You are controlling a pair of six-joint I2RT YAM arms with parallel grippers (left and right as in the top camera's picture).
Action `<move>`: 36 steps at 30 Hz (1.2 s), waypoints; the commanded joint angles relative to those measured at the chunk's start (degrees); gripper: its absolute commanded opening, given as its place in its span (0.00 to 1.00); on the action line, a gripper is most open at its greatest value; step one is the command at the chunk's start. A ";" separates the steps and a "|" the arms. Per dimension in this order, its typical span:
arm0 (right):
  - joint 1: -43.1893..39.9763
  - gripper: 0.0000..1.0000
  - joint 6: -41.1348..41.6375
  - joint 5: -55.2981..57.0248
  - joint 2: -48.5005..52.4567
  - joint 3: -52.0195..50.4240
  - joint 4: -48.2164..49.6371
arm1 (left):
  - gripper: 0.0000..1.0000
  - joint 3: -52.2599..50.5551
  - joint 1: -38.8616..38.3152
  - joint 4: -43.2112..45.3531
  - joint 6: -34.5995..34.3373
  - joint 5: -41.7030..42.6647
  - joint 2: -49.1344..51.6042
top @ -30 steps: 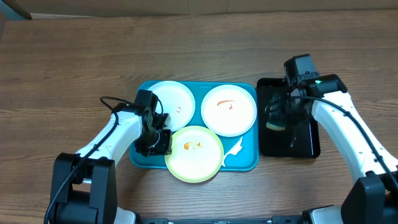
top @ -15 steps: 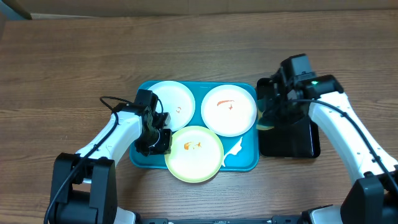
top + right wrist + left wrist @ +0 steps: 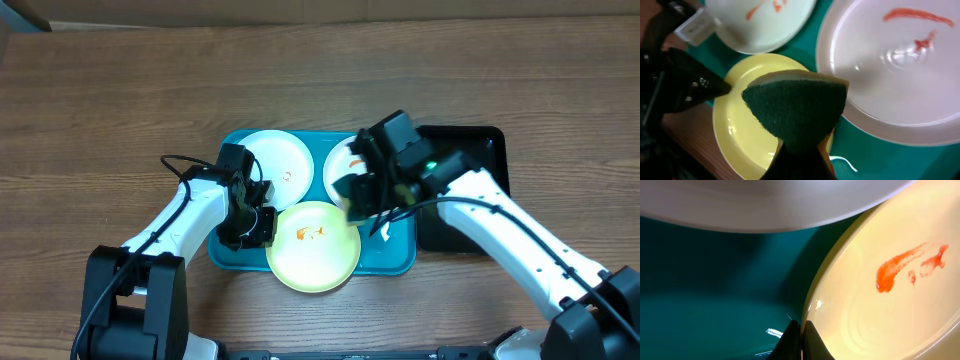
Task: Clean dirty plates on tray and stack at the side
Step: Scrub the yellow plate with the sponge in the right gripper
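Note:
The turquoise tray (image 3: 398, 258) holds three plates with orange-red smears. One white plate (image 3: 275, 160) is at the back left. A second white plate (image 3: 340, 165) at the back right is partly hidden by my right arm. The yellow-green plate (image 3: 312, 245) is at the front. My left gripper (image 3: 262, 228) is shut on the yellow-green plate's left rim (image 3: 812, 315). My right gripper (image 3: 360, 195) is shut on a green sponge (image 3: 795, 107) and holds it over the yellow-green plate's (image 3: 742, 130) far edge, next to the right white plate (image 3: 890, 75).
A smaller black tray (image 3: 485, 145) sits to the right of the turquoise tray, partly under my right arm. A thin white glint (image 3: 385, 235) shows on the turquoise tray floor at the front right. Bare wooden table lies all around.
My right arm has swung left from the black tray, carrying the sponge, to above the turquoise tray between the plates. My left arm has not moved.

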 commanded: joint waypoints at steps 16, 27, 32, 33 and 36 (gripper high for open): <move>15.06 0.04 6.51 -0.74 13.79 0.09 9.27 | 0.04 0.52 -0.26 0.50 -1.27 2.56 0.33; 17.22 0.04 6.73 6.01 17.70 0.09 12.81 | 0.04 0.52 -0.26 0.48 -1.29 2.56 0.33; 17.22 0.04 9.25 14.62 19.71 0.09 12.83 | 0.04 0.52 -0.26 0.48 -1.29 2.58 0.33; 17.22 0.04 9.79 16.55 19.71 0.09 12.83 | 0.04 0.52 -0.26 0.48 -1.29 2.58 0.33; 17.14 0.04 9.99 19.71 19.69 0.61 12.61 | 0.04 0.52 -0.26 0.44 -1.29 2.58 0.33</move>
